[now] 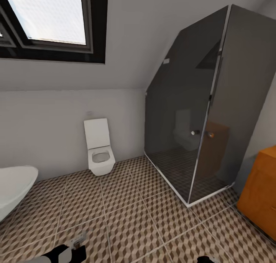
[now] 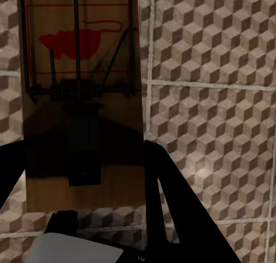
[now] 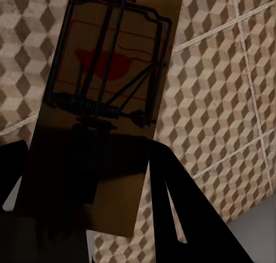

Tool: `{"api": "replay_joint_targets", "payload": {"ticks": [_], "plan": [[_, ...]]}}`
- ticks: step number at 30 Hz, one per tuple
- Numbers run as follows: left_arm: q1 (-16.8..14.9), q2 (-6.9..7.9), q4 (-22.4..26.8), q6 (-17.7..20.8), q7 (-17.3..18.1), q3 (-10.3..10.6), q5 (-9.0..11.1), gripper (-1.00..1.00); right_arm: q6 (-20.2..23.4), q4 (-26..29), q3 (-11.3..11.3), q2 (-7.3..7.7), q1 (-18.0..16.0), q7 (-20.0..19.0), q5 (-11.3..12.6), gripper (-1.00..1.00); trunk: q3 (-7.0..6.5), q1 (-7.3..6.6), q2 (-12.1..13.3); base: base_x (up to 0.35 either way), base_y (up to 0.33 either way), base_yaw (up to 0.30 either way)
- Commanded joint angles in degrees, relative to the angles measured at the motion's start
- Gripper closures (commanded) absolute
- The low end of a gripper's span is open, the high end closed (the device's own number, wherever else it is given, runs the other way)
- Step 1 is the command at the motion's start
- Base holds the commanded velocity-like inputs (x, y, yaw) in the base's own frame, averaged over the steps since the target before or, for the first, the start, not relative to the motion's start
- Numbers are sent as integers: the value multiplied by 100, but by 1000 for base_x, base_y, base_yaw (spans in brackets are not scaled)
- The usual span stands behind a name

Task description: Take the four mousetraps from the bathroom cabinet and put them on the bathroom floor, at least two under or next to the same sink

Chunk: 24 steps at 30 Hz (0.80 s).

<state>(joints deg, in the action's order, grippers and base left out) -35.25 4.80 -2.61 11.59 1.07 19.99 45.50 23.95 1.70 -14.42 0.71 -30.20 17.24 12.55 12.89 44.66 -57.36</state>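
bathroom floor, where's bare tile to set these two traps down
Widest bare bathroom floor: the patch between toilet, shower cabin and bathtub. Tighter strip between shower corner and cabinet. Each claw holds a mousetrap: left, right.

We are in a home attic bathroom: a white toilet (image 1: pixel 99 148) against the far sloped-ceiling wall, a dark glass shower (image 1: pixel 199 113) right, a bathtub (image 1: pixel 13 186) left, cube-patterned floor tiles (image 1: pixel 134 217), a skylight (image 1: pixel 50 17).

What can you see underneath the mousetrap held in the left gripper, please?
Beneath the mousetrap lies the cube-patterned bathroom floor, with pale grout lines. The tiles directly behind the board are covered, as is its near end by the left gripper.
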Motion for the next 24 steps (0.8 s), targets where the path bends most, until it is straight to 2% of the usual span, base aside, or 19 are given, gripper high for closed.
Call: {"api": "replay_joint_targets", "payload": {"ticks": [1, 9, 24], "plan": [[6, -8, -10, -1, 6, 49, 40, 100, 30, 18, -49, 4, 0, 18, 79, 100, 2, 1, -5, 0, 0, 236], [111, -30, -17, -364, -5, 49, 38, 100, 30, 16, -58, -2, 2, 16, 72, 100, -32, 1, -5, 0, 0, 251], [209, -30, -12, -449, -19, 40, 47, 100, 30, 9, -61, -5, 5, 16, 62, 100, -53, 1, -5, 14, 0, 276]]}}
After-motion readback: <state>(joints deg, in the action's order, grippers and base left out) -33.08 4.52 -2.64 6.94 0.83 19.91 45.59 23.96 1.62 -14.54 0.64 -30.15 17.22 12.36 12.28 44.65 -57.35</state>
